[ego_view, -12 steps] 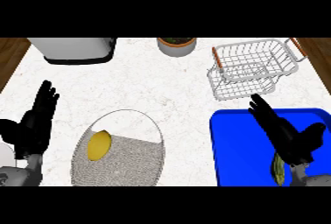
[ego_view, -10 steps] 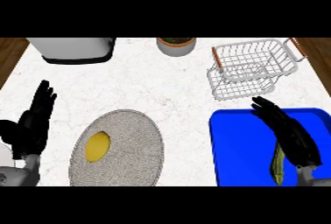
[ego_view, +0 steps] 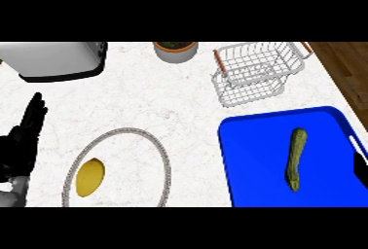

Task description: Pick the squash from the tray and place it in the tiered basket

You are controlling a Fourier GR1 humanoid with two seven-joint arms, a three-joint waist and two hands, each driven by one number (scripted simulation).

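A long green squash lies on the blue tray at the lower right, nothing touching it. The white wire tiered basket stands behind the tray, near the counter's far right. Only a black sliver of my right hand shows at the view's right edge, to the right of the squash and apart from it. My left hand rests at the left edge with fingers straight and pointing up, holding nothing.
A round grey plate with a yellow lemon on it lies at the lower left, beside my left hand. A toaster and a potted plant stand along the back. The counter's right edge runs past the basket.
My right hand has drawn back from over the tray to the right edge, uncovering the whole squash. The left hand has stayed at the left edge.
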